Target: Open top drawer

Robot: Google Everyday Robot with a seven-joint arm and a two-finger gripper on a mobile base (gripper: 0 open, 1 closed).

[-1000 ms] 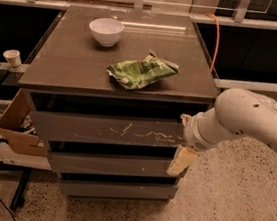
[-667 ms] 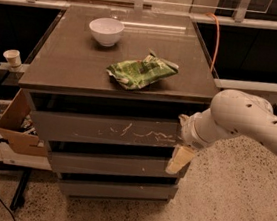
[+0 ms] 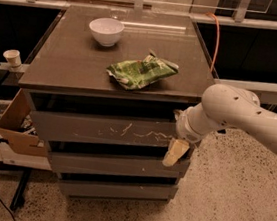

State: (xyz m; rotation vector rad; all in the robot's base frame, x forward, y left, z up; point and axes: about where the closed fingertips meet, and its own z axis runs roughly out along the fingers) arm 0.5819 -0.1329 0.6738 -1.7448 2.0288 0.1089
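Grey-brown and scratched, the top drawer (image 3: 101, 129) sits just under the tabletop (image 3: 73, 69). In the camera view, the gripper (image 3: 175, 152) hangs against the top drawer's lower right corner, having crept slightly leftward onto it; it is spread wide open. The drawer front has not shifted, so the pull likely has yet to begin

- The single camera looks down from high in front, fairly near, onto the tabletop (image 3: 74, 59) and the top drawer (image 3: 86, 129).
- The pincer (image 3: 176, 152) sits right of centre, at that drawer's right end.
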